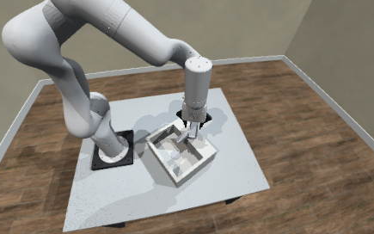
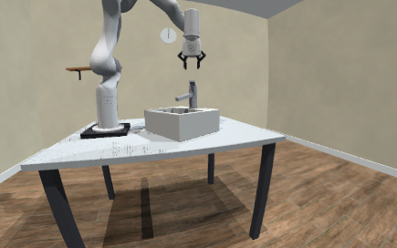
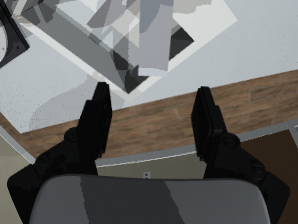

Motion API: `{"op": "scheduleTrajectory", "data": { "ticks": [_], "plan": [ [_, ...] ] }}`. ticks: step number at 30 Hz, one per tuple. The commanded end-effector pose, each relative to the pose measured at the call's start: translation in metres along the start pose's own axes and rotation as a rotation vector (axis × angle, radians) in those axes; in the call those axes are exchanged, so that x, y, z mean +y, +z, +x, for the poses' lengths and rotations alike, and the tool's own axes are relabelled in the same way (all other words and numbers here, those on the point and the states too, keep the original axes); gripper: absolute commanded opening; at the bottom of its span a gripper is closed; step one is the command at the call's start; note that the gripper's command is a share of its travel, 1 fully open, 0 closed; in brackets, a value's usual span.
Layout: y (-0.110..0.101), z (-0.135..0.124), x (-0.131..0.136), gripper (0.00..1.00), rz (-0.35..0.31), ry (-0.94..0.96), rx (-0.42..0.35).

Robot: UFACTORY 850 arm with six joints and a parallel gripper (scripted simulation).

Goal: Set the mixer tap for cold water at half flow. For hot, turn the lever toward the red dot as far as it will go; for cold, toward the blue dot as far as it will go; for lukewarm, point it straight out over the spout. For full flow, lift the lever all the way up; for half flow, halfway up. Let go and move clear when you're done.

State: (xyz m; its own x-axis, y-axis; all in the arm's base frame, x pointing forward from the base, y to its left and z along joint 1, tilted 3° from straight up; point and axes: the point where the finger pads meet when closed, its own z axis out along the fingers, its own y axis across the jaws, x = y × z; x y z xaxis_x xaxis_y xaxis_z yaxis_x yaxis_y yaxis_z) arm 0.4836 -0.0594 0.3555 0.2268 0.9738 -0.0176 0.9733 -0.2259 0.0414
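Item, table [image 2: 252,137]: lying well below the gripper and bearing everything else. Item, arm [image 1: 65,47]: reaching over from its base plate [image 1: 96,165], which is sitting off to one side of the gripper, wrist pointing straight down. Item, sink basin [image 2: 197,122]: standing below the gripper, its near wall showing at the top of the wrist view. Item, mixer tap [image 2: 193,93]: rising at the basin's back edge, directly beneath the gripper and well apart from it, with open air between; its spout is reaching out over the basin, away from the fingers' line; the lever and the red and blue dots are too small to tell apart. Item, gripper [image 2: 191,64]: hanging high above the tap, fingers standing moderately wide and holding nothing. Judgement: the coming move is turning on a straight descent, the fingers needing to straddle the lever's long axis.
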Motion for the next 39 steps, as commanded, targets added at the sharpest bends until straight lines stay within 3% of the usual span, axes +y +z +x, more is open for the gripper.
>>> {"op": "scheduleTrajectory", "data": {
  "ticks": [1, 39],
  "plan": [
    [0.001, 0.000, 0.001, 0.68, -0.002, 0.000, 0.000],
    [0.046, -0.001, 0.001, 0.68, -0.002, 0.000, 0.001]
  ]
}}
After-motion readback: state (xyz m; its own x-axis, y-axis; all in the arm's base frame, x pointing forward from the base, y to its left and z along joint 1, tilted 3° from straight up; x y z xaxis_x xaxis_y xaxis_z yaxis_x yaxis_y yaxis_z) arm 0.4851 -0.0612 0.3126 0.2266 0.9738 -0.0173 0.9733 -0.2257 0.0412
